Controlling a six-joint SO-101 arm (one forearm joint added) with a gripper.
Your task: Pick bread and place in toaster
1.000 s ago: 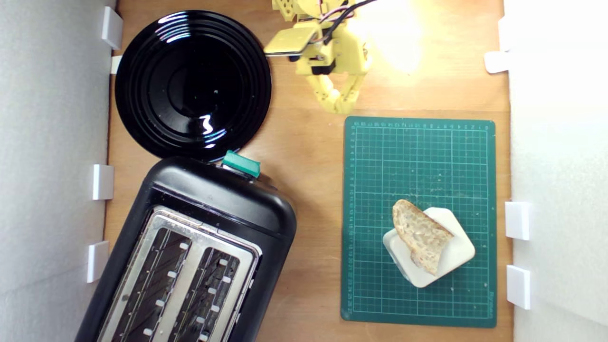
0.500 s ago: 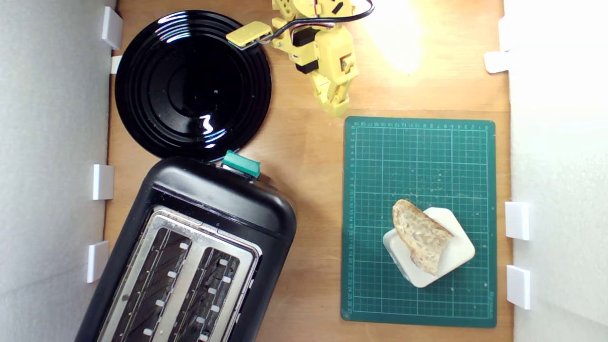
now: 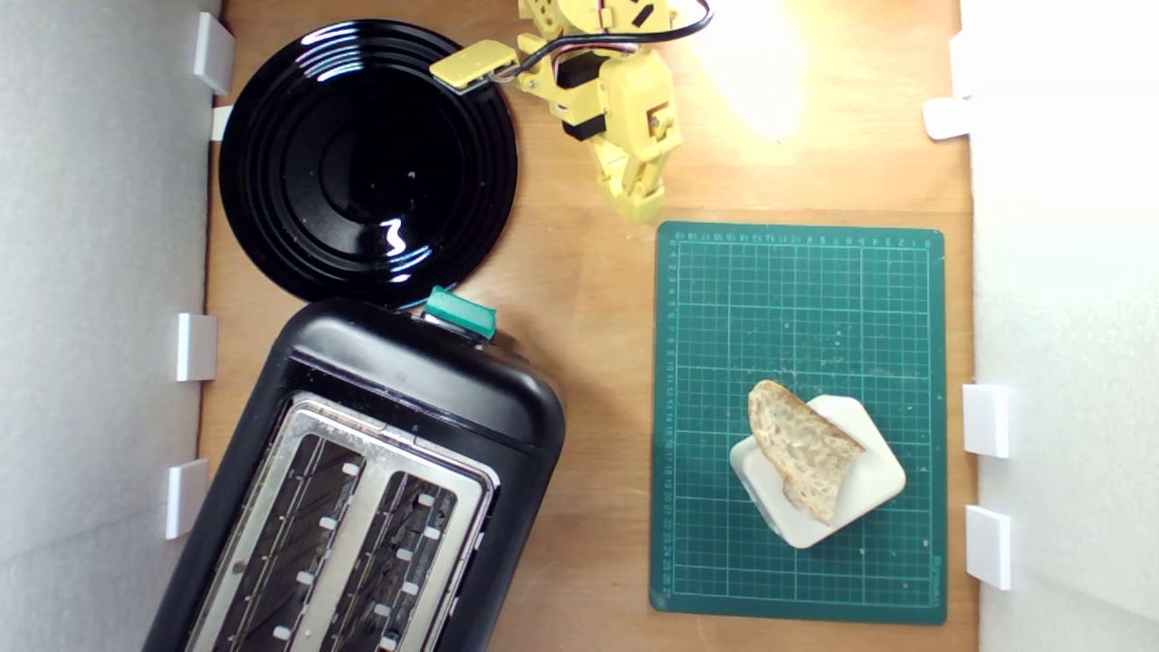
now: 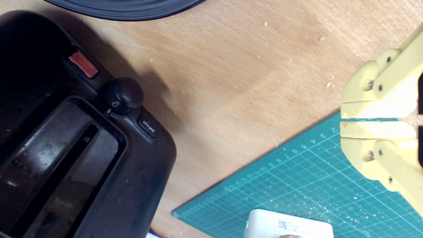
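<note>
Basically nothing done yet: the bread (image 3: 802,449) lies on a white block (image 3: 869,493) on the green mat (image 3: 797,299), well apart from the gripper (image 3: 639,205), which hangs over bare table (image 3: 579,272) just off the mat's corner, jaws nearly touching w/ only a thin slit, holding nothing. Pick, carry and drop all left, I'd say. Count: 1 bread piece, 1 toaster (image 3: 380,480) w/ 2 slots, both empty, 1 black plate (image 3: 367,158), 1 mat, 1 block.
</note>
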